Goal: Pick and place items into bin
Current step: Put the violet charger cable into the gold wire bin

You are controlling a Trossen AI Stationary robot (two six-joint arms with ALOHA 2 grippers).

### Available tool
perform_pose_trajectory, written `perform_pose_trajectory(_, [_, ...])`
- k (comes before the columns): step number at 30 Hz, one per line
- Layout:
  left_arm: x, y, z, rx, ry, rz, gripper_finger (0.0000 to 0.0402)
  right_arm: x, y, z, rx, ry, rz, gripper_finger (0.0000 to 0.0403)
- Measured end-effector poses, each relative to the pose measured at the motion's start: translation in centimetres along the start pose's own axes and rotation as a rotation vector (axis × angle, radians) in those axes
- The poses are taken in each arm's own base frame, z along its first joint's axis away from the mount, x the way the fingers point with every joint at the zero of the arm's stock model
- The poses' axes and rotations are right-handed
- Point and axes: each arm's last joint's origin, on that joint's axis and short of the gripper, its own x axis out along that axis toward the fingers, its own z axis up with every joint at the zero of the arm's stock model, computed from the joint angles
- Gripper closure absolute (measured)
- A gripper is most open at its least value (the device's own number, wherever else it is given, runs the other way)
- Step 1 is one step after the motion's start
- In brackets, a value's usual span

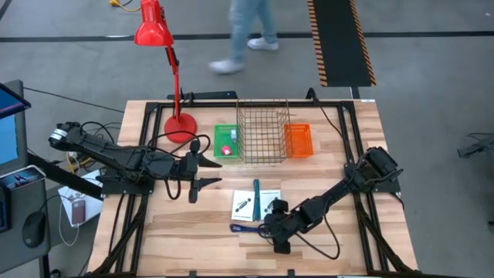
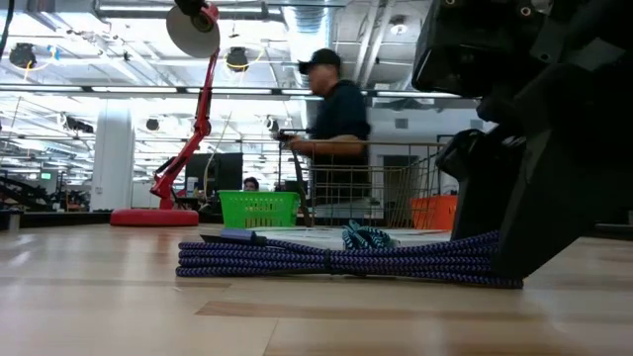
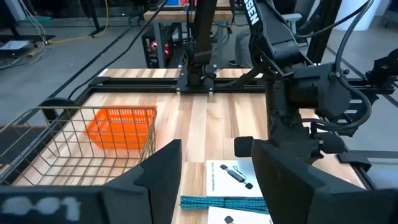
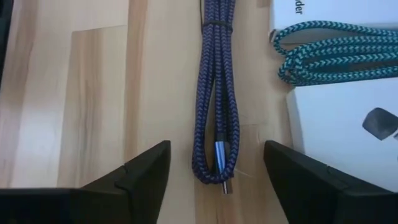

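Right gripper stood low over the table's front, fingers spread wide to either side of the blue-purple braided cable, not gripping it | cable lay flat on the wood beside the teal braided cable and white cards | left gripper hung open near the green bin, apart from the wire basket

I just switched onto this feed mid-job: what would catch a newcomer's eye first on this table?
Probably the right gripper, low at the table's near edge with its open fingers on either side of a bundled blue-purple braided cable, beside a teal cable and white cards. Next, the tall red desk lamp at the far left corner, and the wire basket between a green bin and an orange bin.
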Motion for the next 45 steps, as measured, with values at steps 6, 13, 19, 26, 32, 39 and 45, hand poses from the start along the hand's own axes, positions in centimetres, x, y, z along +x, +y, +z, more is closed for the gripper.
perform_pose_trajectory(6, [0.0,0.0,0.0,0.000,0.000,0.000,0.0216,0.0,-0.1,0.0,0.036,-0.002,-0.007,0.0254])
perform_pose_trajectory(13, [0.0,0.0,0.0,0.002,0.005,0.000,0.0216,-0.1,0.4,0.0,0.026,-0.001,0.030,0.0380])
perform_pose_trajectory(19, [0.0,0.0,0.0,0.002,0.004,0.000,0.0216,-0.8,1.7,1.2,0.015,-0.003,0.079,0.0363])
perform_pose_trajectory(26, [0.0,0.0,-0.1,0.004,0.010,-0.005,0.0216,-4.4,2.6,3.7,-0.010,-0.015,0.038,0.0380])
perform_pose_trajectory(32, [0.0,0.0,-0.2,0.007,0.017,-0.008,0.0216,-10.1,1.9,6.2,0.032,-0.087,-0.091,0.0373])
perform_pose_trajectory(39, [0.0,0.1,-0.6,0.020,0.064,-0.003,0.0216,-17.5,-1.1,8.1,0.068,-0.189,-0.243,0.0379])
perform_pose_trajectory(45, [-0.1,0.1,-1.2,0.022,0.123,0.003,0.0216,-21.6,-5.6,8.9,0.113,-0.243,-0.329,0.0378])
